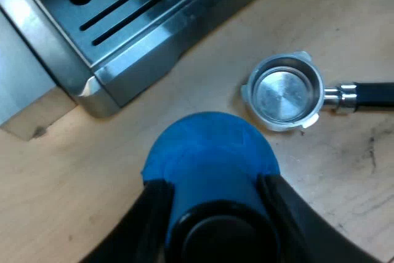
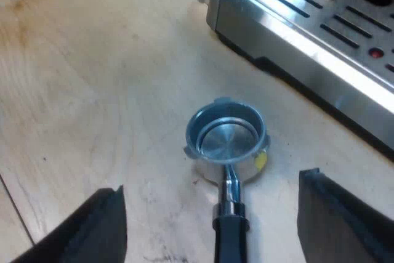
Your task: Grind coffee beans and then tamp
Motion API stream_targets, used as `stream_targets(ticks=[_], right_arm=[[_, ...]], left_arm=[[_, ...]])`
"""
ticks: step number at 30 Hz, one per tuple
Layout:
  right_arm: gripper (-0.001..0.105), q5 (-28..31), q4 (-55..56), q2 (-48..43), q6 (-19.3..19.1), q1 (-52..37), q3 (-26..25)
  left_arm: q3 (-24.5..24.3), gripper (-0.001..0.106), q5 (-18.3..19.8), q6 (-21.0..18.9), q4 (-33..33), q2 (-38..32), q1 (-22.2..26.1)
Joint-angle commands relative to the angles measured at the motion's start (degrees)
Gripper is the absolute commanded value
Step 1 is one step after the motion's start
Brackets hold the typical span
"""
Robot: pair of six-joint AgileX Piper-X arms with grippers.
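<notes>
A blue tamper (image 1: 209,152) is clamped between the black fingers (image 1: 154,214) of the left gripper (image 1: 212,189). Beyond it, the metal holder (image 1: 285,93) is seen lying on the wooden table (image 1: 61,189), its bare metal bottom showing, apart from the tamper and near the corner of the espresso machine (image 1: 123,23). In the right wrist view, the right gripper (image 2: 212,183) is held wide open, and the holder's dark handle (image 2: 230,238) is flanked by both fingers without being touched. Farther off, the holder's basket (image 2: 226,137) and then the machine's slotted drip tray (image 2: 320,29) are seen.
</notes>
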Motion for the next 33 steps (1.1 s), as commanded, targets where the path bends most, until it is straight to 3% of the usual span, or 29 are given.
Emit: stream_targets(ticks=[1,13,19,25,33], right_arm=[[0.061,-0.49,-1.89,-1.03,-0.85,0.0,2.63],[0.061,-1.23,-6.05,-1.01,-0.85,0.0,5.41],[0.061,0.69,-8.36,-1.01,-3.53,0.0,7.33],[0.061,0.71,-16.45,-1.01,-3.64,0.0,11.61],[0.061,0.71,-17.96,-1.01,-5.39,0.0,12.45]], left_arm=[[-0.48,0.0,0.17,-0.36,-0.19,-0.24,-1.92],[-0.48,0.0,0.17,-0.23,1.14,-0.24,-2.35],[-0.48,0.0,0.66,-0.04,1.14,-0.24,-2.35],[-0.48,0.0,0.64,-0.04,1.14,-0.24,-2.35],[-0.81,0.0,0.76,-0.04,1.14,2.75,-4.62]])
